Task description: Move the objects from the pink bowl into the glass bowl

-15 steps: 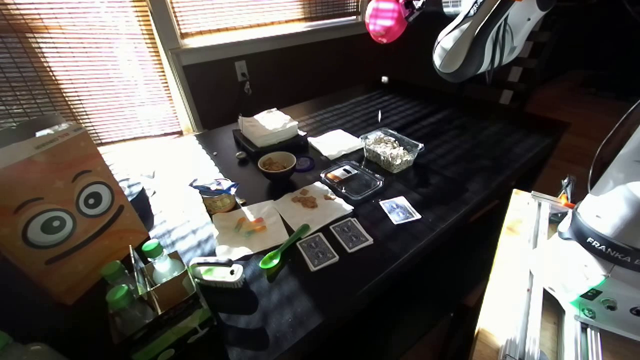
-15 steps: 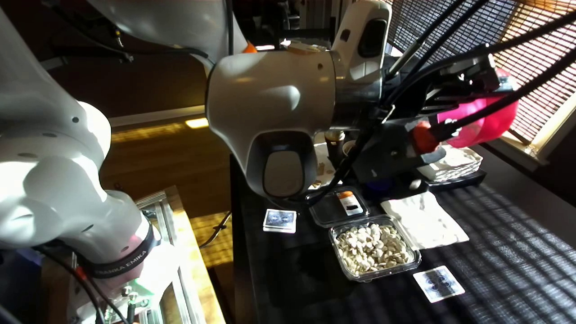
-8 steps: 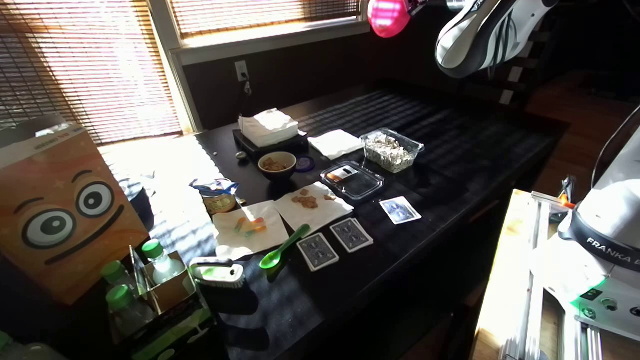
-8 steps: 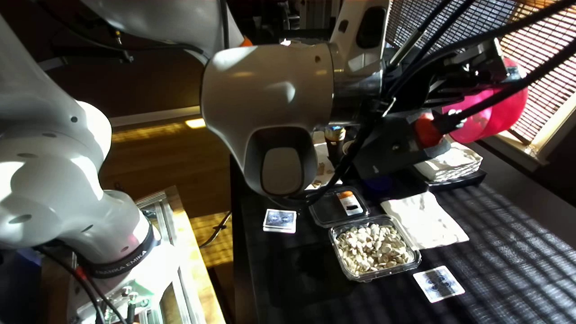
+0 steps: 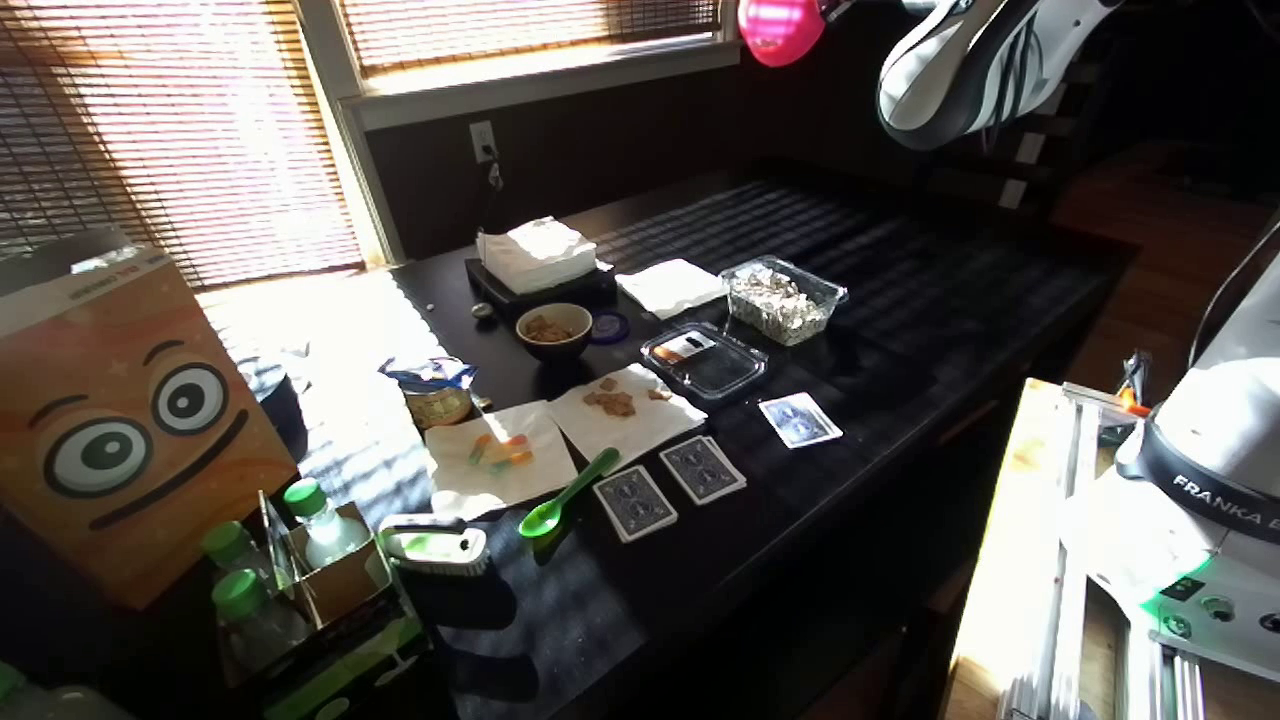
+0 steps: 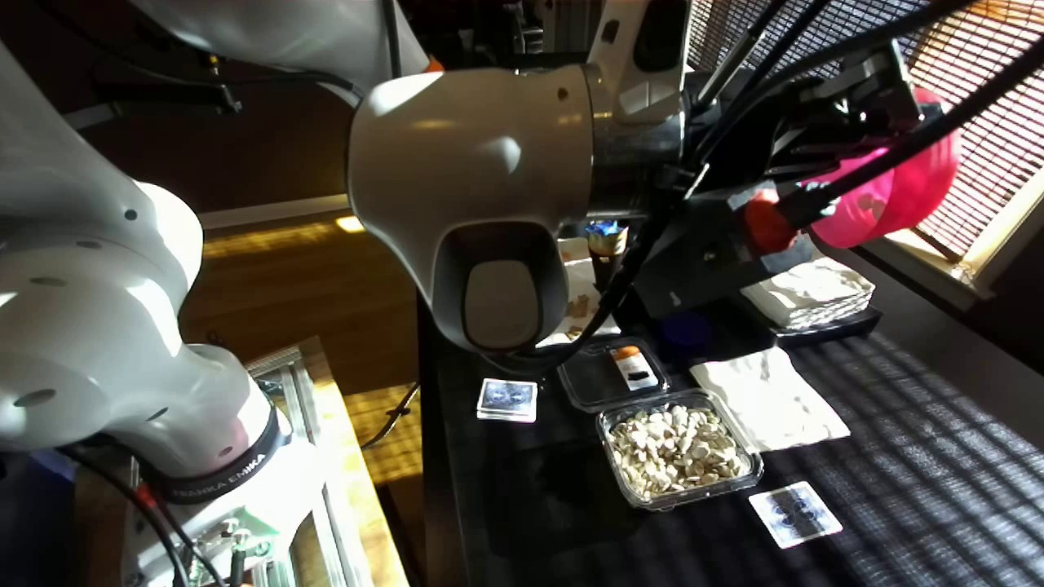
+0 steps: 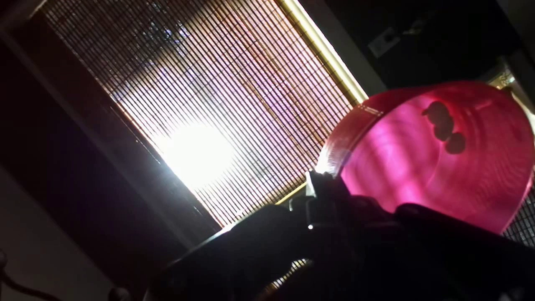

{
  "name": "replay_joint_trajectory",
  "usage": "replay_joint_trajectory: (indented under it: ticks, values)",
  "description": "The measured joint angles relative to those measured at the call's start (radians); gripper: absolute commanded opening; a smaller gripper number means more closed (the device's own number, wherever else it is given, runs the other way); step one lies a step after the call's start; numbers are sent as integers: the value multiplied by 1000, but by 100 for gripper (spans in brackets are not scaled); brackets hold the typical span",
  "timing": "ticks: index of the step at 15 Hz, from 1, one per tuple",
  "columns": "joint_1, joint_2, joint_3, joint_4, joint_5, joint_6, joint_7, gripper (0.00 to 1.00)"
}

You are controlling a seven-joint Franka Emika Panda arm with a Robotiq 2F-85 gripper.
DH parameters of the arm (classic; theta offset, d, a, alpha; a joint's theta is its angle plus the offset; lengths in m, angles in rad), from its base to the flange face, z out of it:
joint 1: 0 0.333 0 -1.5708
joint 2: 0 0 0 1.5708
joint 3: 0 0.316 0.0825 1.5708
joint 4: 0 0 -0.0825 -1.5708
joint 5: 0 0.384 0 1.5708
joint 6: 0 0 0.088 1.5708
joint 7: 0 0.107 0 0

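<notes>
The pink bowl point(image 5: 780, 28) is in the air at the top of an exterior view, high above the table. It also shows behind cables in an exterior view point(image 6: 922, 179). My gripper point(image 7: 329, 182) is shut on its rim. In the wrist view the pink bowl point(image 7: 397, 167) is tilted with its inside facing the camera. A few small dark pieces point(image 7: 441, 121) show against its inside. The glass bowl point(image 6: 693, 495) is a clear squarish container full of pale seeds. It stands on the table, below the gripper, also in an exterior view point(image 5: 838, 296).
A clear lid point(image 5: 705, 362) lies beside the glass bowl. White napkins point(image 5: 670, 288), playing cards point(image 5: 800, 420), a dark bowl point(image 5: 553, 345), a napkin stack point(image 5: 540, 255) and a green spoon point(image 5: 575, 492) are on the table. A window point(image 7: 234, 83) is near the raised gripper.
The gripper and pink bowl have risen and shifted slightly right in an exterior view. White specks seen in the air above the glass bowl one second ago no longer show.
</notes>
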Motion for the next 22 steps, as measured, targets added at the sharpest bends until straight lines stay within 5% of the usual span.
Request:
replay_joint_trajectory:
  ticks: [22]
  values:
    - [-24,-185,13,-8,-1,0,38,1]
